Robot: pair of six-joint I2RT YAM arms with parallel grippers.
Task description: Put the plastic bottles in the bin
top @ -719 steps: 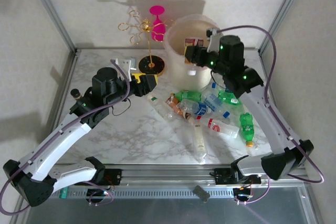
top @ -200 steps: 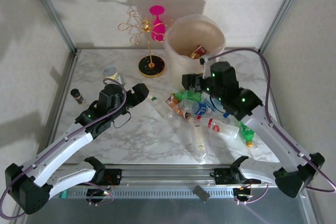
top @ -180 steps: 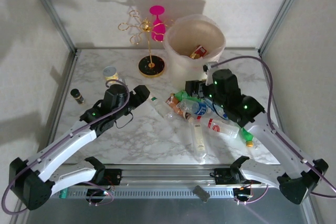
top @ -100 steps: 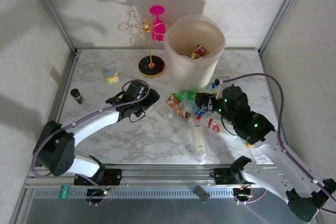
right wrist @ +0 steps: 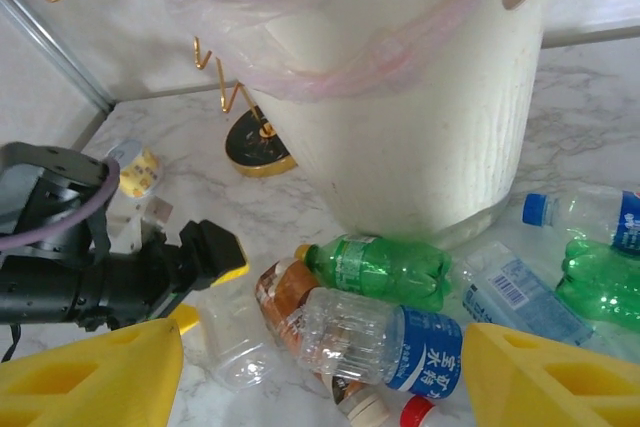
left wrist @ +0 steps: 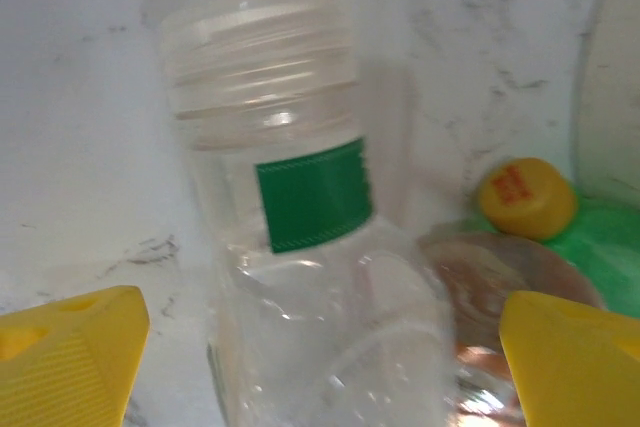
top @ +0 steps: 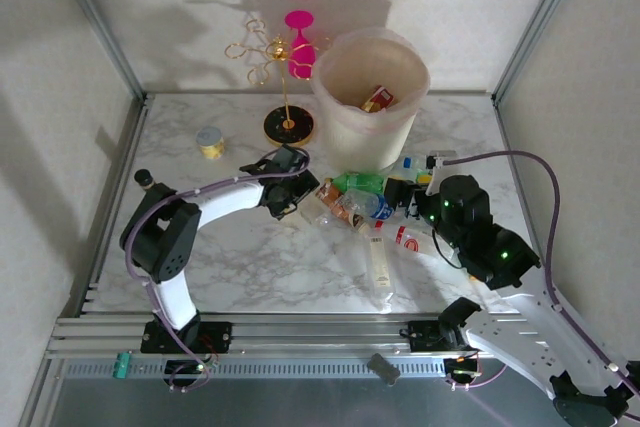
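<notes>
Marble covers the worktop (top: 250, 267), which is closed in by plain white walls. At its far side, right of centre, stands the bin (top: 340, 137), with a pink liner folded over its rim and a red-labelled bottle (top: 378, 99) lying inside. The rest of the bottles (top: 372, 209) lie in a loose heap on the worktop just in front of the bin and towards the right. Among them are a green bottle (right wrist: 385, 267) on its side near the foot of the bin, a blue-labelled bottle (right wrist: 395, 339) touching it on the near side, and a brown bottle (right wrist: 283, 299) at the left end of the heap. A long pale bottle (top: 378, 265) lies apart, nearer the arms. The left hand (left wrist: 320, 357) reaches in from the left and is spread wide over a clear bottle (left wrist: 300, 247) with a green band, which lies flat on the marble. The yellow fingertips (left wrist: 70, 352) sit on either side of it with marble visible between the left one and the plastic and the brown bottle between the right one and it, so nothing is gripped. A yellow cap (left wrist: 525, 197) lies just beyond that bottle. The right hand (right wrist: 320, 377) is held high at the right of the heap, facing the bin, fingers well apart and holding nothing. Left of the bin a gold wire stand (top: 287, 97) rises from a round black base. Further left are a small cup (top: 209, 142) with a yellow band and a dark vial (top: 143, 178).
</notes>
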